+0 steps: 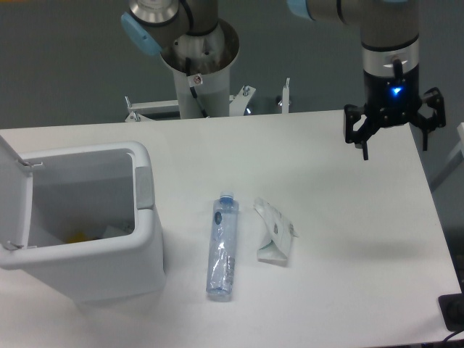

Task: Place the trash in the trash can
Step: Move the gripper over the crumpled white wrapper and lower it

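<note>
Two light trash bits: bottle [222,248] crushed, slippery, grab mid-body; packet [275,232] thin, floppy, pinch raised fold; claw [393,143] wide, empty, far right

The large white boxy plastic trash can [87,225] stands on the left part of the white desk [348,239], near the front edge, its hinged lid [13,196] swung up at its left side. Some small items lie inside it at the bottom. To its right, near the middle of the desk, lies the clear crushed plastic bottle with a blue cap [222,248], lengthwise front to back, cap pointing to the rear. Just beside the bottle on its right, apart from it, lies the smaller white flattened crumpled paper packet [275,232]. The black two-finger pincer [394,138] hangs above the desk's rear right corner, well apart from both. The arm's pedestal [199,80] stands behind the rear edge, left of centre.
</note>
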`<action>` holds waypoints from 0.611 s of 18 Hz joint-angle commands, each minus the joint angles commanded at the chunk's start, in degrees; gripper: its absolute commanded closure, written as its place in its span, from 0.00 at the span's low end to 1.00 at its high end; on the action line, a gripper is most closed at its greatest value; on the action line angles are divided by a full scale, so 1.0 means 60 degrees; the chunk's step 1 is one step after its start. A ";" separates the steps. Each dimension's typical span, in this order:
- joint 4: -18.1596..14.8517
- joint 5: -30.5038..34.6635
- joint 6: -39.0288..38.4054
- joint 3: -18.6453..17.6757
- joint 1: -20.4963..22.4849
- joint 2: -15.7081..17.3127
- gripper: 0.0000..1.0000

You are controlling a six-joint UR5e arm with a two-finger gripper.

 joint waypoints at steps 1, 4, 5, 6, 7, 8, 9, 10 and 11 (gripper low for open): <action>0.0015 -0.0031 0.0014 -0.0029 0.0015 0.0000 0.00; 0.0029 -0.0016 -0.0131 -0.0189 -0.0073 -0.0029 0.00; 0.0058 -0.0016 -0.0132 -0.0233 -0.0102 -0.0029 0.00; 0.0073 -0.0031 -0.0146 -0.0451 -0.0117 -0.0029 0.00; 0.0073 -0.0046 -0.0176 -0.0570 -0.0132 -0.0044 0.00; 0.0059 -0.0060 -0.0263 -0.0658 -0.0190 -0.0058 0.00; 0.0073 -0.0060 -0.0510 -0.0746 -0.0335 -0.0160 0.00; 0.0088 -0.0031 -0.0861 -0.0834 -0.0496 -0.0176 0.00; 0.0175 -0.0031 -0.1212 -0.0878 -0.0628 -0.0248 0.00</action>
